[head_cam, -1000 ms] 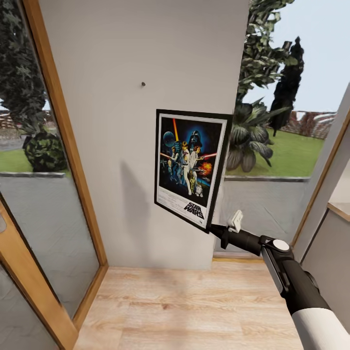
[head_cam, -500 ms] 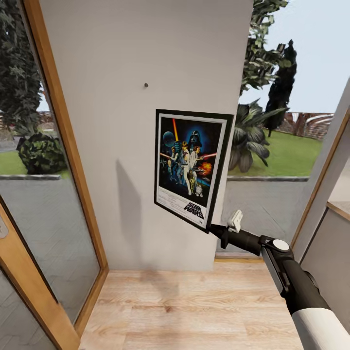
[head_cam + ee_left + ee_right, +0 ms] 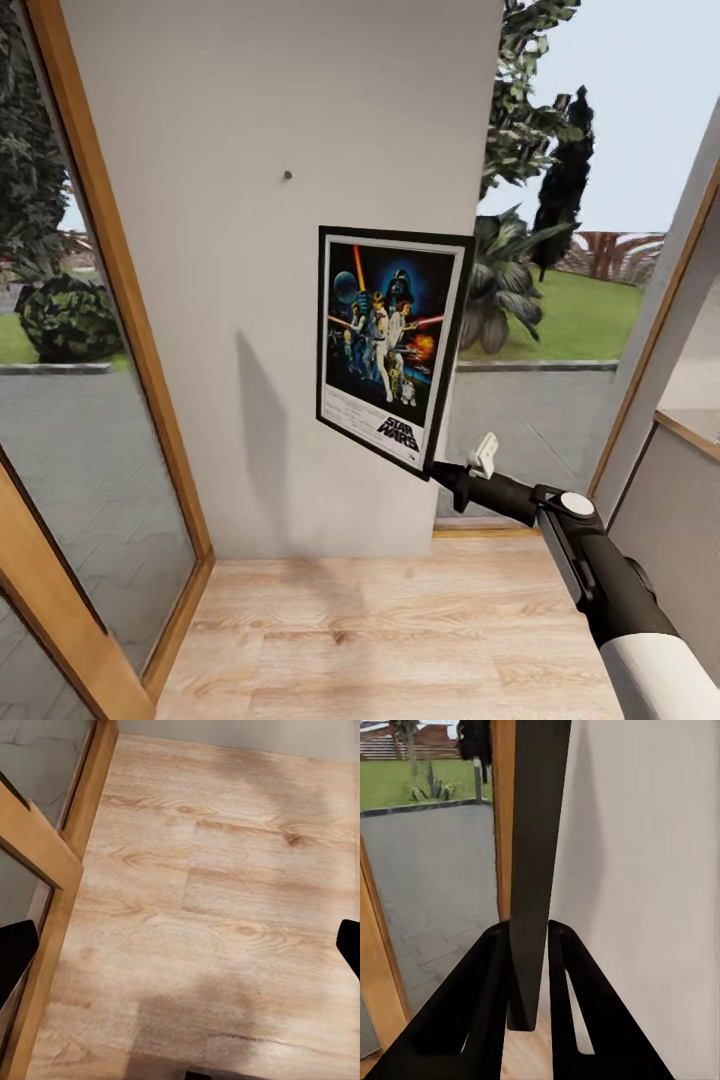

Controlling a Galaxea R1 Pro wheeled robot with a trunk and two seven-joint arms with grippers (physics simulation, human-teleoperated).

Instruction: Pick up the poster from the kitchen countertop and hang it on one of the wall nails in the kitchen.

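The Star Wars poster (image 3: 390, 345) hangs upright in the air just in front of the light grey wall (image 3: 250, 300), held by its lower right corner. My right gripper (image 3: 440, 470) is shut on that corner; the right wrist view shows the poster's black edge (image 3: 536, 855) pinched between the two dark fingers (image 3: 484, 997). The wall nail (image 3: 287, 175) sticks out of the wall above and to the left of the poster's top edge, apart from it. The left gripper (image 3: 180, 960) is open, its dark fingertips (image 3: 15, 952) at the picture's sides over wooden floor.
Wood-framed glass panels (image 3: 120, 300) flank the wall on the left, and a window on the right looks onto a garden. A grey counter corner (image 3: 690, 430) shows at far right. Light wooden floor (image 3: 390, 630) lies below.
The head view has shifted slightly, so the wall and nail sit a little further left in the picture. The poster and right arm keep the same place in view.
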